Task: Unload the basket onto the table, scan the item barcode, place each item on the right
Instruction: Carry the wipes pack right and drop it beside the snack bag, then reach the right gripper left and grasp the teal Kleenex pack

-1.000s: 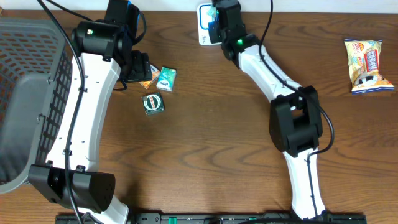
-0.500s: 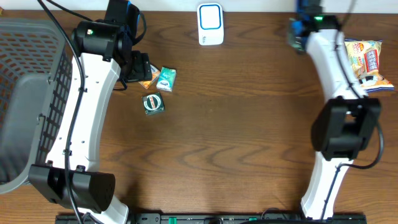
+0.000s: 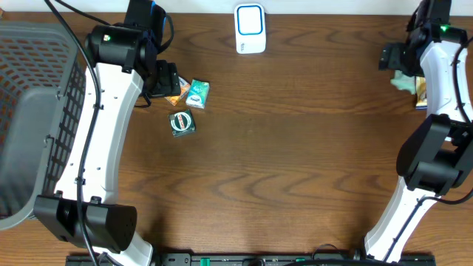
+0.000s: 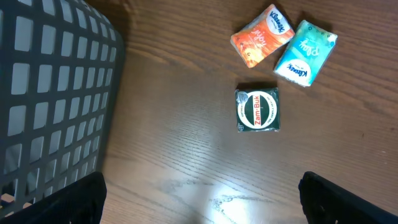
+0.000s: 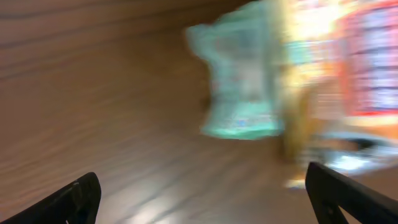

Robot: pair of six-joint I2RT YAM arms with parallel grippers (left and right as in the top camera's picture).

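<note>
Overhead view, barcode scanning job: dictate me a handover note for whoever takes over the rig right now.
Grippers: left gripper is open and empty, hovering beside the basket. The right gripper is open and empty at the table's right end.
Things: scanner at the back edge, middle. The orange Kleenex pack, teal tissue pack and Zam-Buk pack lie together under the left gripper. The pale green packet lies next to the snack bag.
Done: the green packet looks set aside; whether it was scanned can't be seen.
Left: probably scan the three left packs.
</note>
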